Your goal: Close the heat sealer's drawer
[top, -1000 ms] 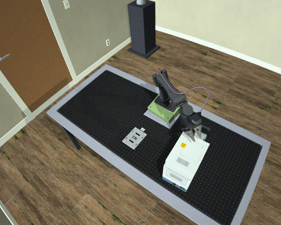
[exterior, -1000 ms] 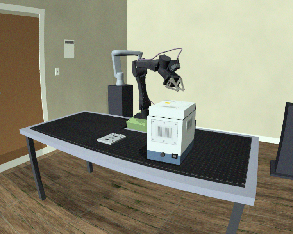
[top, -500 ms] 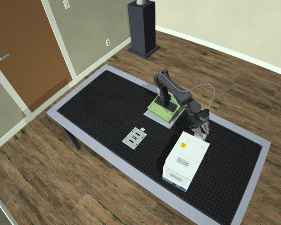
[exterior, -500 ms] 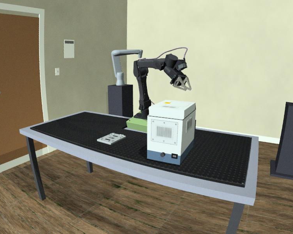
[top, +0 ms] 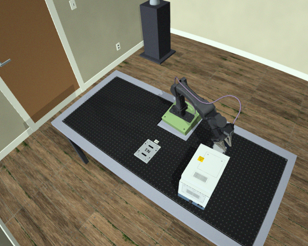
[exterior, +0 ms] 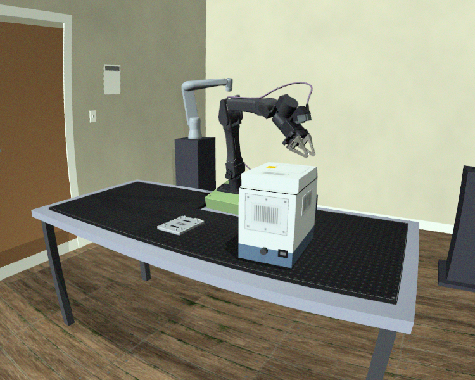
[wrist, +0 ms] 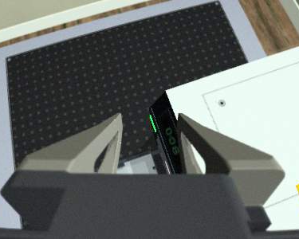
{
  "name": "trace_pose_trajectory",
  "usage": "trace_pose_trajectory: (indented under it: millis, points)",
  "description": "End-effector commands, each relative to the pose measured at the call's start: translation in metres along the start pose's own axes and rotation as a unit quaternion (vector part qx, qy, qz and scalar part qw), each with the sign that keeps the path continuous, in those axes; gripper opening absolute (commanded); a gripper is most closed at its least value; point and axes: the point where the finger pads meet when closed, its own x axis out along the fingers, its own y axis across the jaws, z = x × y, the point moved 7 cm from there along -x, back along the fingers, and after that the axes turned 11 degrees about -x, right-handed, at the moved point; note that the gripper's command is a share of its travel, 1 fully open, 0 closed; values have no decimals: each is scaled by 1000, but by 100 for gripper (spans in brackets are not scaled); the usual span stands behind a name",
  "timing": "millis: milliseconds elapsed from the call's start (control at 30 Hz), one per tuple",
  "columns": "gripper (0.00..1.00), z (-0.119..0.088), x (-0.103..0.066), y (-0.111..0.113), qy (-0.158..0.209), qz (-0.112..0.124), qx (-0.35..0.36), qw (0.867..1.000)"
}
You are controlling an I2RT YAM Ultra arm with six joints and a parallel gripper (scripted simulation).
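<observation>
The heat sealer (top: 205,169) (exterior: 277,204) (wrist: 249,111) is a white box on a blue-grey base, standing upright on the black mat (top: 109,113). Its front faces away from the top and exterior views, toward the arm. In the wrist view its dark front panel shows a green light (wrist: 152,123) and green digits. Below the panel a part of the pulled-out drawer (wrist: 137,165) shows, pale grey; the sheet and frame are hidden. My gripper (top: 222,144) (exterior: 306,153) (wrist: 149,119) hangs above the sealer's front top edge, pointing down. Its fingers are partly open and hold nothing.
A small grey plate (top: 147,151) (exterior: 179,227) lies flat on the mat left of the sealer. The arm's green base (top: 180,124) (exterior: 221,201) stands behind the sealer. A dark pedestal (top: 156,29) (exterior: 194,163) stands on the floor beyond the table.
</observation>
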Motion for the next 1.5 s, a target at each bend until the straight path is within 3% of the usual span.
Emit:
trace_pose_trajectory:
  millis: [0,133,267,333,533,567,600,700,733,767,833,867,1000,1033,1067,1133,1200,1300,1333,1400,1467]
  points:
    - [45,10,3,11,3,25,2,1000]
    - [45,8,10,19,36,61,-1,997]
    - [45,3,5,26,34,60,-1,998]
    - [45,0,10,31,30,50,0,998]
    - [45,-9,20,51,30,50,0,998]
    - [45,-17,35,58,57,61,-1,996]
    - [45,-8,29,56,61,76,0,995]
    - [45,-12,32,60,99,100,-2,990]
    - [45,-15,32,64,99,101,-2,990]
    - [45,-13,20,63,85,96,-1,992]
    - [45,-13,20,63,85,96,-1,992]
    - [45,-27,26,70,102,100,-3,990]
    - [45,-35,30,78,92,90,-2,992]
    - [45,-47,42,87,133,116,-5,984]
    - [45,-35,38,82,127,118,-4,985]
    - [45,-38,39,86,151,133,-5,980]
    - [45,-50,31,91,154,133,-5,979]
    - [45,-56,33,97,143,128,-4,981]
    - [45,-61,32,100,169,141,-6,975]
    - [45,-61,32,100,169,141,-6,975]
    - [45,-57,41,103,194,156,-7,968]
